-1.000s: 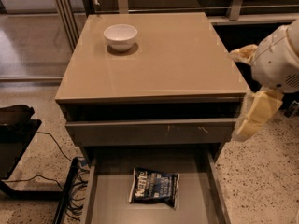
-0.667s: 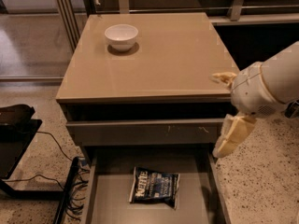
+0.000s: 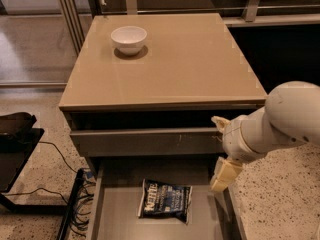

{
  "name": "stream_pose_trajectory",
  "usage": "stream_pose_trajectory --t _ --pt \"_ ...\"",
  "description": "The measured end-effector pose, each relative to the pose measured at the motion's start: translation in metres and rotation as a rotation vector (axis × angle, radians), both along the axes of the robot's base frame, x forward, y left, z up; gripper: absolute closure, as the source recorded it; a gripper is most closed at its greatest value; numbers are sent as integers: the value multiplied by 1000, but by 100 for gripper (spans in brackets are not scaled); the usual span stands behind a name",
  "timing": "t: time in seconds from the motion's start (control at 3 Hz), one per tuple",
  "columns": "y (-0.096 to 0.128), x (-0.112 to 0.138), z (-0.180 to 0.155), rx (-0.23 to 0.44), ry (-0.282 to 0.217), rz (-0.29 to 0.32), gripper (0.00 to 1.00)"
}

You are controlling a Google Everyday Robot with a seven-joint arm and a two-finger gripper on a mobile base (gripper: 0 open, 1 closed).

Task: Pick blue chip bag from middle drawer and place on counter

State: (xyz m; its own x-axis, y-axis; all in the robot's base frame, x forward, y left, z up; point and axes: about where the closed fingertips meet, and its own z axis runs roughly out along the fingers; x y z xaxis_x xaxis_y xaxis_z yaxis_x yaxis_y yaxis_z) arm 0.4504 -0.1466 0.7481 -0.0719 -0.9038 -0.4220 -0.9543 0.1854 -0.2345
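The blue chip bag [image 3: 165,200], dark navy with white "Kettle" lettering, lies flat on the floor of the open middle drawer [image 3: 117,219], near its middle. The counter [image 3: 190,59] is the beige top slab of the cabinet, with a white bowl [image 3: 129,38] at its back left. My gripper [image 3: 216,154] hangs on the white arm at the cabinet's right front, above the drawer's right wall and up and to the right of the bag. Its cream fingers [image 3: 223,175] are apart and hold nothing.
The drawer above, with a scratched front panel [image 3: 150,141], stands slightly open over the middle drawer. A black stand [image 3: 15,134] and cables [image 3: 75,204] are on the left. Speckled floor [image 3: 280,204] lies to the right. Metal rails run behind the cabinet.
My arm has swung left and down from the cabinet's right side, bringing the gripper over the drawer's right edge. The bag and bowl have not moved.
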Motion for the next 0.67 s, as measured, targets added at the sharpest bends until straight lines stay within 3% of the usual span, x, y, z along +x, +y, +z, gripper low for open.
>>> stream_pose_trajectory --t 0.33,0.67 --pt "-3 2 -3 -8 -1 -34 0" --pt "-2 2 -4 -9 0 -30 0"
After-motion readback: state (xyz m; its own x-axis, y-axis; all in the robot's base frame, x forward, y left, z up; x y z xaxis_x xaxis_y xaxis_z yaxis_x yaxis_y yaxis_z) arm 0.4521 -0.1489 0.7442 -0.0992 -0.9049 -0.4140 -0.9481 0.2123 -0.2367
